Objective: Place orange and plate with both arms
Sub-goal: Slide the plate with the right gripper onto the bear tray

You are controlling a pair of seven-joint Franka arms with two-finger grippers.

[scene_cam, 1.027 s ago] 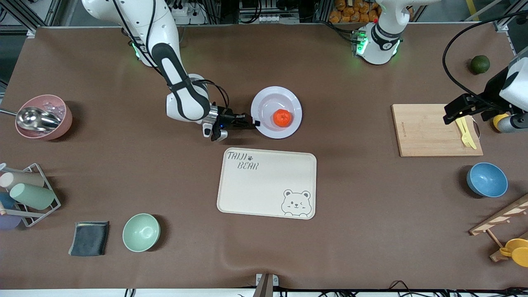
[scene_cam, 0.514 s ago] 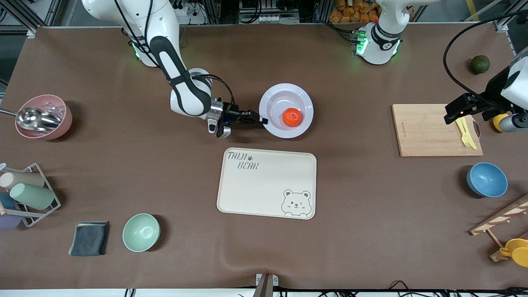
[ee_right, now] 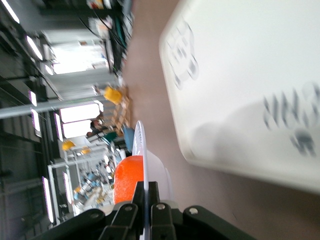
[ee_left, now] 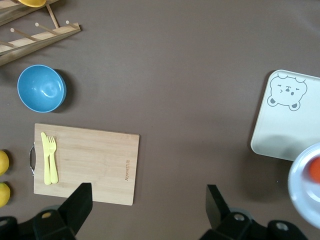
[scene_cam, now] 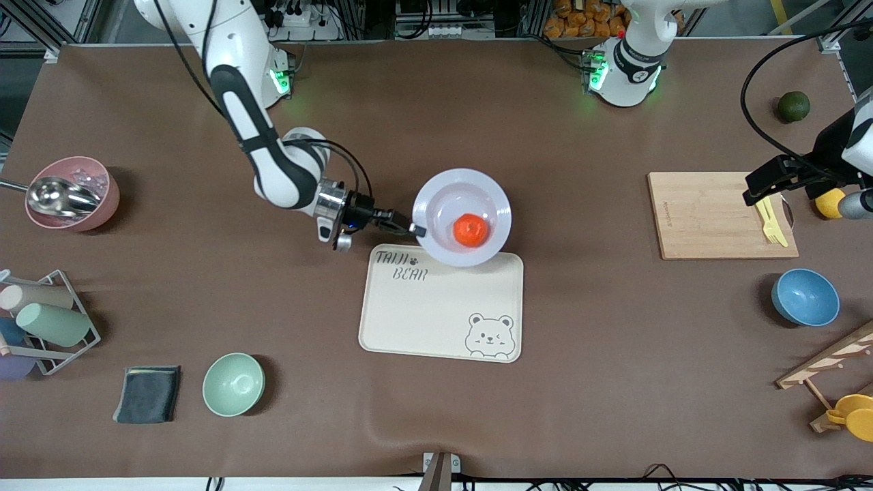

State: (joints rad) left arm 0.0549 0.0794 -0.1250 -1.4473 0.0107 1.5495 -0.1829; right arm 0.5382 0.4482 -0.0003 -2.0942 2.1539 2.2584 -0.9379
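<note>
The pale lavender-white plate is held in the air over the edge of the cream bear tray that is toward the robots' bases. The reddish-orange orange sits in the plate. My right gripper is shut on the plate's rim at the side toward the right arm's end. In the right wrist view the fingers clamp the thin rim, with the orange beside it and the tray below. My left gripper is open and empty, up over the wooden cutting board, waiting.
A yellow fork lies on the board. A blue bowl, a dark green fruit and a wooden rack are at the left arm's end. A green bowl, a grey cloth, a cup rack and a pink bowl are at the right arm's end.
My right gripper has carried the plate with the orange toward the front camera, from over bare table to over the tray's edge. The left gripper has barely shifted.
</note>
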